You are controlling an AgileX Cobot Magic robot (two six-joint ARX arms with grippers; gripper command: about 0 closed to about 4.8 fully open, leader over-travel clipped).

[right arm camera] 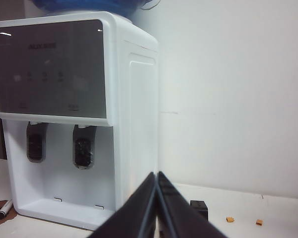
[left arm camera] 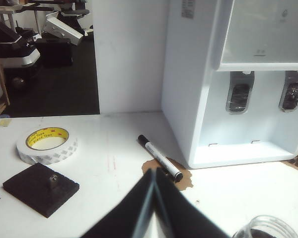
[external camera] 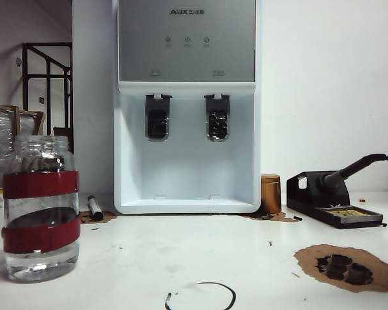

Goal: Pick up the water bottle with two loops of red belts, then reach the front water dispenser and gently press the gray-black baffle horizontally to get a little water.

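Observation:
The water bottle (external camera: 40, 206), a clear jar with two red bands, stands upright at the table's near left with a little water in it. In the left wrist view only its rim (left arm camera: 265, 229) shows, beside and below my left gripper (left arm camera: 155, 171), which is shut and empty. The white water dispenser (external camera: 187, 103) stands at the back centre, with two gray-black baffles (external camera: 158, 117) (external camera: 217, 117) in its bay. My right gripper (right arm camera: 156, 174) is shut on nothing and faces the water dispenser (right arm camera: 54, 69) from its right corner. Neither gripper shows in the exterior view.
A marker (external camera: 94, 208) lies by the dispenser's left foot. A brown cylinder (external camera: 270, 194) and a black soldering stand (external camera: 333, 203) sit to the right, with black bits on a brown patch (external camera: 346, 266) nearer. A tape roll (left arm camera: 47, 144) and a black foam block (left arm camera: 40, 188) lie far left.

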